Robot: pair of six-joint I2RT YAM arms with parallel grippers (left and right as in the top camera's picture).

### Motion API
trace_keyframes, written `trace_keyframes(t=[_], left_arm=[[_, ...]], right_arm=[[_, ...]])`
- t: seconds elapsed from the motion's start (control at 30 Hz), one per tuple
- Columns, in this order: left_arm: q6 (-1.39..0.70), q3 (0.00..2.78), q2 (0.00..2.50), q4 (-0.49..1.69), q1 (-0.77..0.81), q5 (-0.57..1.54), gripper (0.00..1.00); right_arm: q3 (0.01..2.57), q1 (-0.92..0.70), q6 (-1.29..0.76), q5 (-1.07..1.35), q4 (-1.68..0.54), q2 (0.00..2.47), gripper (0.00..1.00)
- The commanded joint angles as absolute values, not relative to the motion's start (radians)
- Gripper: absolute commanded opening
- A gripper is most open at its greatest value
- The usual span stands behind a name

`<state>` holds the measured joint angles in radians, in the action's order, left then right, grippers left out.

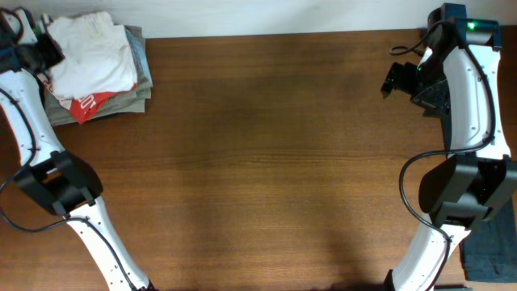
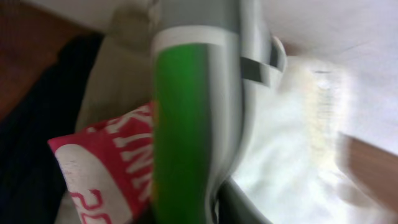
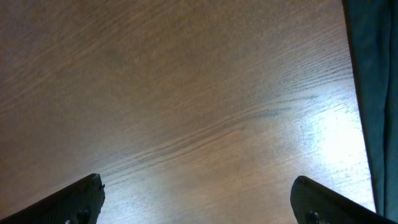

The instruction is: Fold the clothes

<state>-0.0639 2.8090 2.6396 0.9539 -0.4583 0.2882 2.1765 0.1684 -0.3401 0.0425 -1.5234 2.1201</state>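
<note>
White, red-printed and khaki clothes (image 1: 97,69) lie stacked at the table's (image 1: 266,162) ten o'clock corner. The left gripper (image 1: 47,53) is against the pile, perhaps touching it; blur hides its grip. The right gripper (image 3: 196,199) hovers at two o'clock, fingers spread wide.

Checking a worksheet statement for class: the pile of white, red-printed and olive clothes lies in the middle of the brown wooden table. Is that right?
No. The pile of clothes lies not in the middle but at the far left corner of the table, beside the left gripper, as the overhead view shows.
</note>
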Motion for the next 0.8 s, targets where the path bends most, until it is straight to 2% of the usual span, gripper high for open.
trace_keyframes(t=[0.0, 0.13, 0.23, 0.37, 0.4, 0.43, 0.57, 0.67, 0.77], left_arm=[[-0.075, 2.818, 2.748, 0.936, -0.493, 0.161, 0.99], [-0.150, 2.844, 2.659, 0.969, -0.520, 0.247, 0.99], [-0.220, 2.850, 2.491, 1.026, -0.519, 0.259, 0.99], [-0.220, 2.850, 2.285, 1.256, -0.519, 0.579, 0.99], [-0.220, 2.850, 2.240, 1.356, -0.519, 0.622, 0.99], [-0.221, 2.850, 2.226, 1.420, -0.517, 0.640, 0.99], [-0.220, 2.850, 2.225, 1.650, -0.511, 0.673, 0.99], [-0.220, 2.850, 2.225, 1.687, -0.511, 0.646, 0.99], [-0.220, 2.850, 2.225, 1.688, -0.511, 0.530, 0.99]], right_arm=[[2.192, 0.164, -0.341, 0.041, -1.526, 2.111, 0.99], [2.192, 0.164, -0.341, 0.041, -1.526, 2.111, 0.99], [2.192, 0.164, -0.341, 0.041, -1.501, 2.111, 0.99], [2.194, 0.165, -0.407, 0.173, -1.474, 2.109, 0.99], [2.212, 0.184, -0.398, 0.299, -1.510, 2.086, 0.99], [2.227, 0.193, -0.397, 0.325, -1.542, 2.052, 0.99], [2.231, 0.173, -0.366, 0.095, -1.699, 1.770, 0.99], [2.133, 0.050, -0.348, 0.092, -1.699, 1.465, 0.99], [2.128, -0.002, -0.349, 0.128, -1.699, 1.309, 0.99]])
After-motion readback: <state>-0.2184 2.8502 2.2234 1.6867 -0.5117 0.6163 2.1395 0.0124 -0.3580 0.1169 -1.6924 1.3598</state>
